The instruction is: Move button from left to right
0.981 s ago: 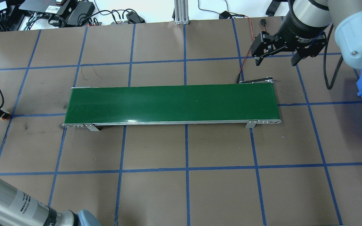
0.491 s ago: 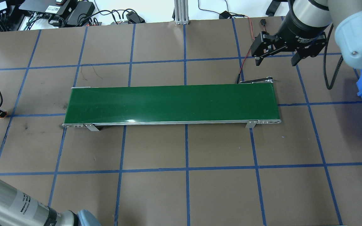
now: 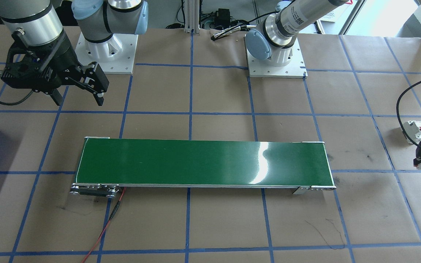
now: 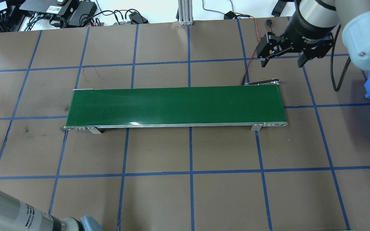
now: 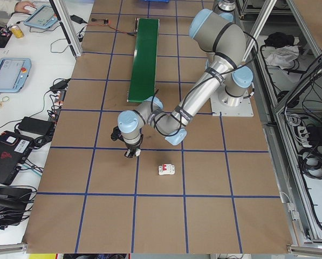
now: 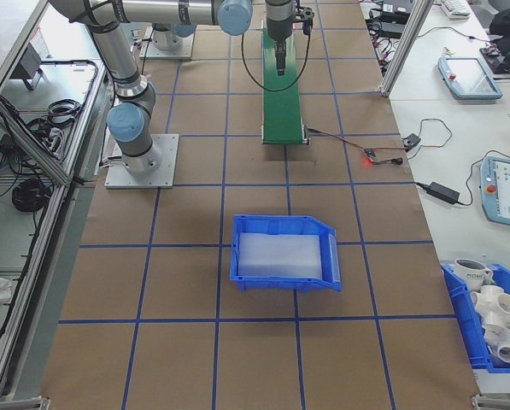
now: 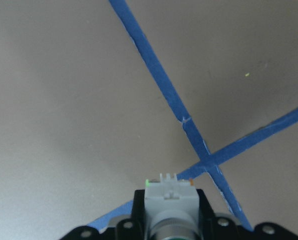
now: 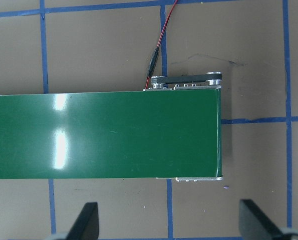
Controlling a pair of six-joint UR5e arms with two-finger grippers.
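On my left wrist feed the left gripper [image 7: 168,227] is clamped on the button [image 7: 169,196], held above the taped table [image 7: 64,100]. Farther along, the right gripper [image 4: 281,62] hangs with fingers spread beyond the green conveyor belt [image 4: 175,106].

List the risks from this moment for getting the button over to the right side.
1. The left end effector holds the button by a small area; it may slip in transit.
2. The circuit breaker lies close by; a low swing could knock it.
3. The right end effector waits open beyond the conveyor belt, so a badly placed button could roll off.
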